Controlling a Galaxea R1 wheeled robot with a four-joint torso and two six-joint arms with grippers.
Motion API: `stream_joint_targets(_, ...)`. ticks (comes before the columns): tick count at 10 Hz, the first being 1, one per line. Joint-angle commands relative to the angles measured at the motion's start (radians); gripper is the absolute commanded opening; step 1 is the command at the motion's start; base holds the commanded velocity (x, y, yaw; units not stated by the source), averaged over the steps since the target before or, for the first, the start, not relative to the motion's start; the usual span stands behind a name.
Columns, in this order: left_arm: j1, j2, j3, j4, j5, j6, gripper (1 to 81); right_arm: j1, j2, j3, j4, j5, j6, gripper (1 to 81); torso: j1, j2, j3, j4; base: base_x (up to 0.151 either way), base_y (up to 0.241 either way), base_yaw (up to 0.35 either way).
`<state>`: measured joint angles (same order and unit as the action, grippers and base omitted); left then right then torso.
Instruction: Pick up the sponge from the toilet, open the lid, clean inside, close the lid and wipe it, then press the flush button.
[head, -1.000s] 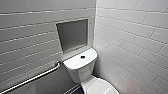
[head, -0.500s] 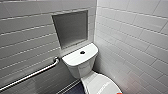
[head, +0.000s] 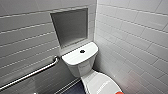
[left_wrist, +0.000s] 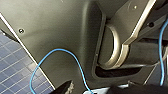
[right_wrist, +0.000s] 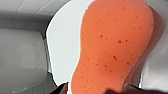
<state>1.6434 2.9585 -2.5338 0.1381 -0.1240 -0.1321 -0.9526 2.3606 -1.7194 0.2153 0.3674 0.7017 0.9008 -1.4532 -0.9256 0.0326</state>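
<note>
The right gripper (right_wrist: 96, 89) sits at the narrow near end of the sponge (right_wrist: 112, 47), though it is not clamped on it, only set about it. The sponge lies over the closed lid (right_wrist: 62, 50) of the toilet (head: 81, 66), toward the bowl's front, so a hold on just that soft end may let it bend, slip free and skid off the glossy plastic onto the floor (head: 75, 89). The tiled wall (head: 135, 37) stands close beside the bowl, and a wide swing of the arm could knock it.
</note>
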Motion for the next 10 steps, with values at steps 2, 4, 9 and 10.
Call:
stream_joint_targets(2, 0.025, -0.002, 0.009, 0.008, 0.078, 0.003, 81.1, 0.109, -0.015, -0.022, 0.058, -0.102, 0.002, 81.1, 0.0, 0.0, -0.068, 0.0, 0.0, 0.0, 0.0)
stream_joint_targets(4, 0.025, -0.001, 0.009, 0.009, 0.078, 0.003, 81.1, 0.123, -0.021, -0.02, 0.073, -0.104, 0.002, 81.1, 0.001, 0.0, -0.111, 0.0, 0.0, 0.0, 0.0)
stream_joint_targets(9, 0.025, 0.001, 0.009, 0.009, 0.076, 0.003, 81.1, 0.145, -0.027, -0.014, 0.088, -0.111, 0.001, 81.1, 0.028, -0.041, -0.151, 0.0, 0.0, 0.0, 0.0)
stream_joint_targets(10, 0.025, 0.001, 0.009, 0.009, 0.076, 0.003, 81.1, 0.145, -0.03, 0.0, 0.084, -0.11, 0.001, 81.1, 0.03, -0.045, -0.165, 0.0, 0.0, 0.0, 0.0)
